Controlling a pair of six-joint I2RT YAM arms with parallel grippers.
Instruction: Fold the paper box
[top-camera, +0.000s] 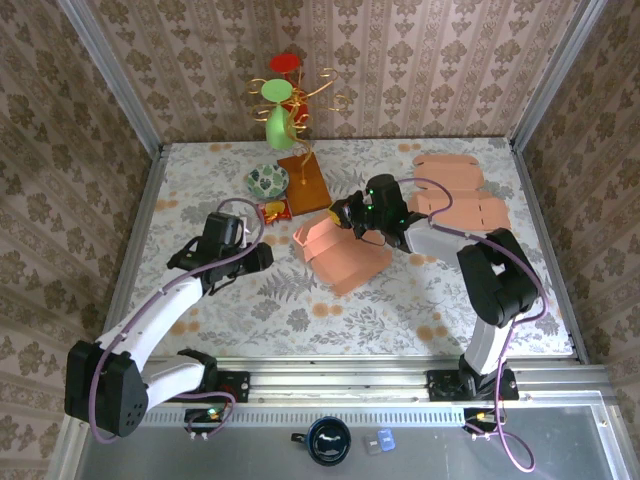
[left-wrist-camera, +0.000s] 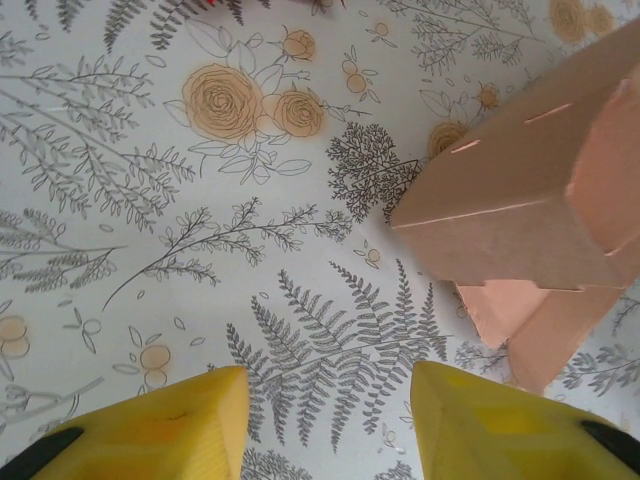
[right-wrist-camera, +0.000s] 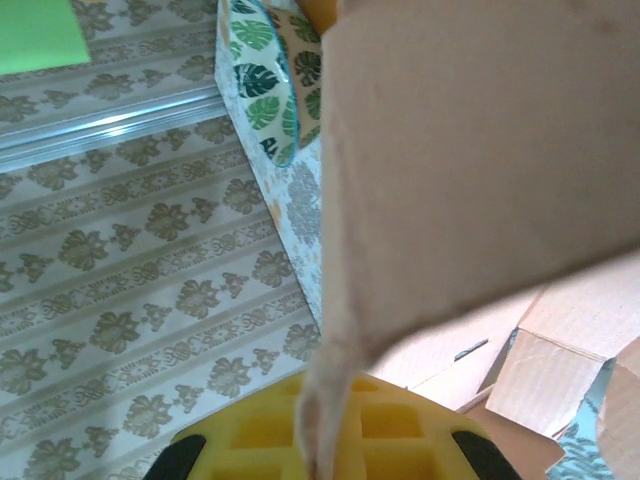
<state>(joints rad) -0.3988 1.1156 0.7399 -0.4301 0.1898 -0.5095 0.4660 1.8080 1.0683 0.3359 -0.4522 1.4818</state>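
Paper box (top-camera: 340, 255) sits half-formed mid surface (top-camera: 400, 310), right jaws pinching one flap, left jaws spread and empty beside it; unsupported, the thin flap may slip or crease.

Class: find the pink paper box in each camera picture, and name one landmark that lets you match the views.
Top external: paper box at the centre of the picture.
Left wrist: paper box at the right edge, on the floral tablecloth.
Right wrist: its flap fills the upper right, pinched by the right gripper.
Shared landmark: the floral tablecloth.
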